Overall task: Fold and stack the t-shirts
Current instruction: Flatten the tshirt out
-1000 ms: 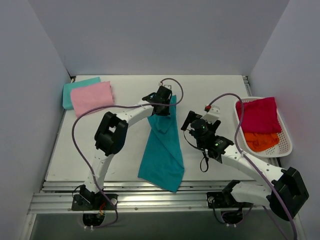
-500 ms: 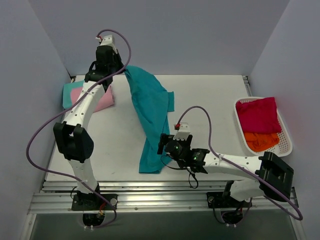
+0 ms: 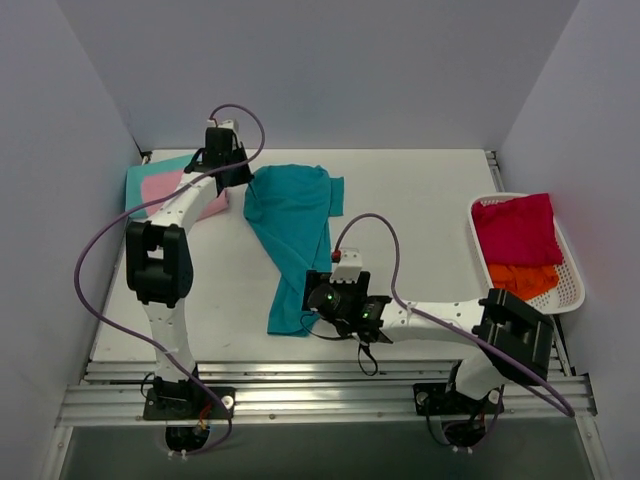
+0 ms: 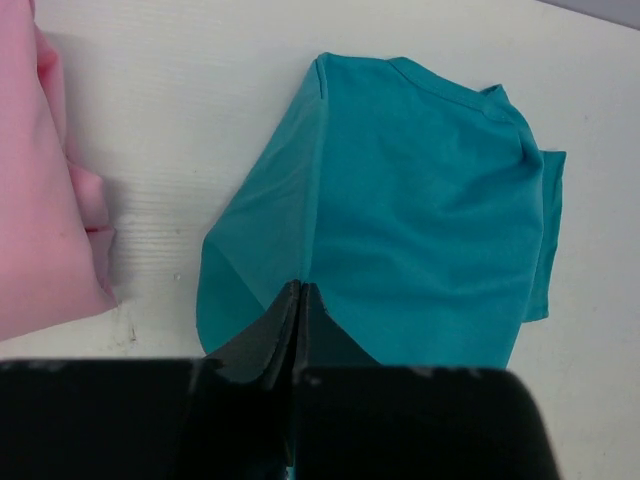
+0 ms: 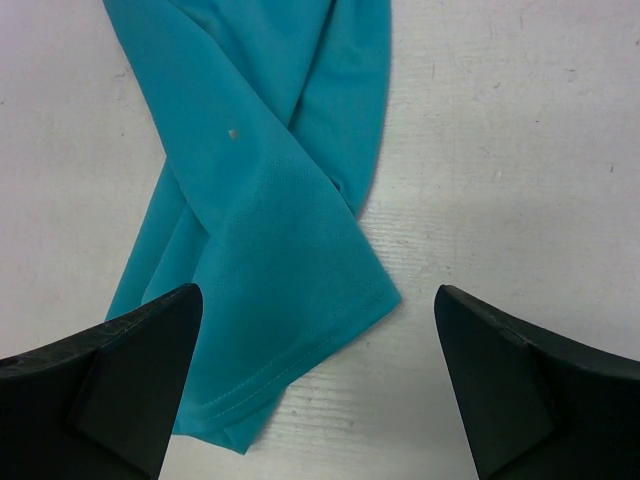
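The deep teal t-shirt (image 3: pixel 293 215) lies stretched on the table from the back centre to a narrow lower end near the front. My left gripper (image 3: pixel 232 170) is shut on its upper left edge, raised over the table; the left wrist view shows the fingertips (image 4: pixel 298 292) pinching a fold of the teal cloth (image 4: pixel 420 210). My right gripper (image 3: pixel 318 300) is open just above the shirt's lower hem corner (image 5: pixel 280 330), with its fingers (image 5: pixel 140 380) on either side and not touching. The pink shirt (image 3: pixel 168 192) lies folded on the pale aqua one (image 3: pixel 137 182) at the back left.
A white lattice basket (image 3: pixel 572 292) at the right edge holds the crimson shirt (image 3: pixel 515 230) and the orange shirt (image 3: pixel 520 282). The pink shirt's edge (image 4: pixel 45 210) lies close to the left of my left gripper. Grey walls close in the table at the back and sides.
My left gripper has come down from high at the back and laid the teal shirt's upper part flat. My right gripper has moved left over the lower hem.
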`<action>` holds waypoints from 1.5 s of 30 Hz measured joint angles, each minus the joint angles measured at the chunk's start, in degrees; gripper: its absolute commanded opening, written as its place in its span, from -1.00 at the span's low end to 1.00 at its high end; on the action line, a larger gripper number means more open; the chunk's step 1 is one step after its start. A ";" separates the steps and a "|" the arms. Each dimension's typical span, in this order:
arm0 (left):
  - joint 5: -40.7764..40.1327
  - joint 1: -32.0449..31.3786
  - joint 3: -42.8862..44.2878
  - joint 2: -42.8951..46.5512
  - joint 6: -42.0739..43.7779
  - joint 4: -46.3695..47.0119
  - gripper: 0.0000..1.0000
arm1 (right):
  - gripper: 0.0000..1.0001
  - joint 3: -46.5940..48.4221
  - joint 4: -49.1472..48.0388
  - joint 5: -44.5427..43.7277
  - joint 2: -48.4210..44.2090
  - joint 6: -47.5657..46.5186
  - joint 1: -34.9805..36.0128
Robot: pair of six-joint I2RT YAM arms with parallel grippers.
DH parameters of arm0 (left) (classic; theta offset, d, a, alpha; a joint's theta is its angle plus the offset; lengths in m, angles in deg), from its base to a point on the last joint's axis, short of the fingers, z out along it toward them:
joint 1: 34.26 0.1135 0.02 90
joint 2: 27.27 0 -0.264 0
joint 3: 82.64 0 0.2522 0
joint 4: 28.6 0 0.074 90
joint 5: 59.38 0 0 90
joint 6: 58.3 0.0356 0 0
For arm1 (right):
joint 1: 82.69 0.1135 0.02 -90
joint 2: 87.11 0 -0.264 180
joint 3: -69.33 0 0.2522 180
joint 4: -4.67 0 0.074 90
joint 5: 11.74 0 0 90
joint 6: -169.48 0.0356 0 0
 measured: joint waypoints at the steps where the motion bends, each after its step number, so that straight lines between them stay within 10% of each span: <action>1: 0.28 0.00 -0.02 -0.11 -0.15 0.13 -0.95 | 0.95 0.22 -0.42 -0.22 0.98 -0.02 0.00; 12: 1.03 -0.02 -0.22 -0.11 -0.35 3.37 -0.95 | 0.49 -1.18 -7.80 1.70 11.47 0.61 -3.76; 23: 1.25 -0.11 -0.22 -0.42 -0.35 3.80 -0.95 | -0.97 -2.40 -12.07 3.78 11.96 1.29 -5.40; 36: 0.79 -0.63 0.39 -0.46 -0.74 2.19 -0.95 | -1.00 3.72 -2.51 0.98 11.13 -0.48 -7.04; 45: -2.25 -2.89 1.64 9.68 -0.61 -4.52 -0.95 | -1.00 18.71 4.96 -9.16 -6.97 -10.12 -13.68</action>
